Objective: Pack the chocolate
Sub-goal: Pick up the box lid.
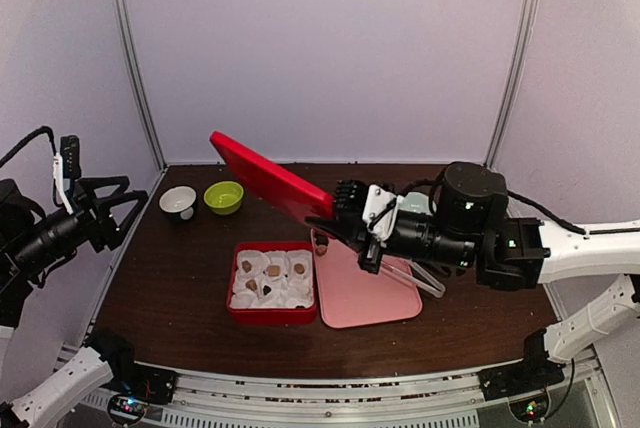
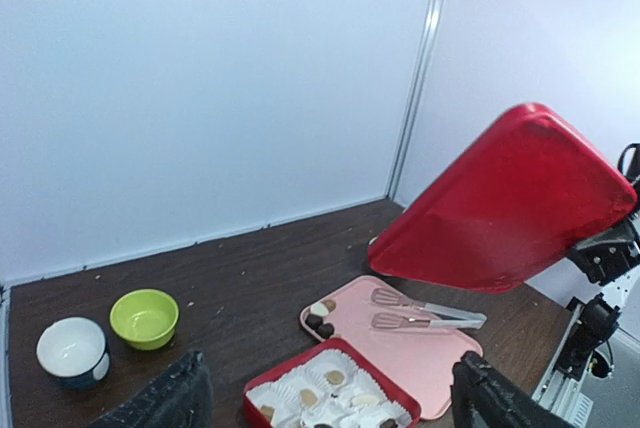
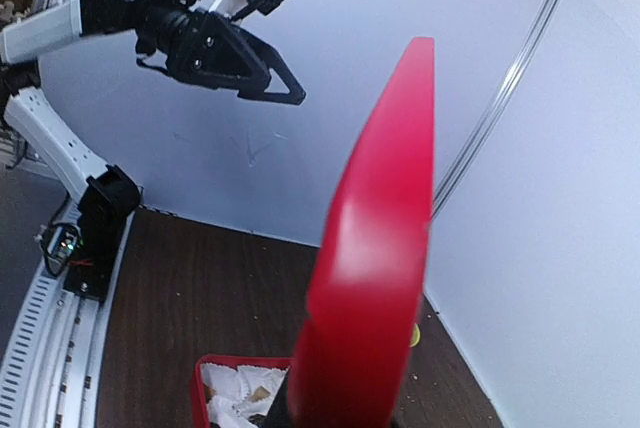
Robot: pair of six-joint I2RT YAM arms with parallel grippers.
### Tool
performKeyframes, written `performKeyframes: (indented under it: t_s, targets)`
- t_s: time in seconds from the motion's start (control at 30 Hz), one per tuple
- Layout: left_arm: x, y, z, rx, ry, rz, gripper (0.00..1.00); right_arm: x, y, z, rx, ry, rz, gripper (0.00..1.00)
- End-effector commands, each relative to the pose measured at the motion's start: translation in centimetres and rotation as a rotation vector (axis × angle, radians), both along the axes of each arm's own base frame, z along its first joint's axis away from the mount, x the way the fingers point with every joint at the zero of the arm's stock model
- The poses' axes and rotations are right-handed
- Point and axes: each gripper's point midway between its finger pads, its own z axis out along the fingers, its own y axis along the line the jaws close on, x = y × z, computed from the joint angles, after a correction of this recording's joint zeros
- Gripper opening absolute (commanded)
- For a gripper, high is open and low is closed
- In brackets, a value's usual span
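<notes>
The chocolate lies as small brown and dark pieces in white paper cups inside an open red box. A few more pieces sit at the back left corner of a pink tray. My right gripper is shut on the lower edge of a red lid, holding it tilted up above the tray. In the right wrist view the lid stands edge-on and hides the jaws. My left gripper hangs open and empty, high at the left, away from the box.
Metal tongs rest on the pink tray's right side. A green bowl and a white bowl stand at the back left. White walls close in the back and both sides.
</notes>
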Motion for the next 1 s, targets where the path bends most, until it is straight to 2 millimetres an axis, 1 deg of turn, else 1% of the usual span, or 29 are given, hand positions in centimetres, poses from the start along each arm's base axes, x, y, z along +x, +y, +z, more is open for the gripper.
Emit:
performKeyframes:
  t_s: [0.0,0.1,0.17,0.2,0.27,0.33,0.47,0.57,0.63,0.77,0.87,0.93,0.97]
  targets:
    - [-0.7,-3.0,2.2,-0.081,-0.148,-0.199,0.84,-2.8,-1.6,4.5,0.144,0.291,0.249,0.0]
    - [-0.2,-4.5,2.2,-0.114,-0.142,-0.289,0.85,-3.4,-2.2,5.3,0.138,0.393,0.324,0.0]
    - [0.2,-5.5,2.1,-0.119,-0.135,-0.344,0.85,-3.3,-2.4,5.6,0.132,0.466,0.359,0.0]
    - [0.6,-6.0,1.9,-0.123,-0.119,-0.369,0.86,-3.2,-2.4,5.6,0.126,0.504,0.37,0.0]
    - [0.8,-6.9,1.9,-0.14,-0.098,-0.435,0.88,-3.1,-2.2,5.3,0.108,0.574,0.397,0.0]
    - [0.3,-8.1,2.1,-0.158,-0.077,-0.53,0.89,-2.7,-2.1,4.9,0.101,0.638,0.418,0.0]
    - [-1.0,-10.1,2.0,-0.147,-0.048,-0.665,0.9,-2.4,-1.6,4.3,0.109,0.692,0.447,0.0]
    - [-2.3,-10.9,2.0,-0.141,-0.048,-0.747,0.88,-2.0,-1.3,3.9,0.116,0.706,0.444,0.0]
    - [-2.8,-11.3,1.9,-0.139,-0.047,-0.777,0.83,-1.9,-1.1,3.8,0.125,0.711,0.452,0.0]
    - [-2.6,-11.7,1.3,-0.148,-0.029,-0.79,0.57,-1.7,-0.8,3.9,0.134,0.725,0.474,0.0]
    - [-2.3,-11.9,1.1,-0.156,-0.006,-0.784,0.43,-1.4,-0.7,3.9,0.144,0.746,0.493,0.0]
    - [-2.0,-11.9,1.0,-0.161,0.012,-0.773,0.31,-1.2,-0.5,3.8,0.152,0.762,0.505,0.0]
    - [-1.8,-11.9,0.9,-0.162,0.019,-0.766,0.27,-1.1,-0.4,3.6,0.157,0.774,0.51,0.0]
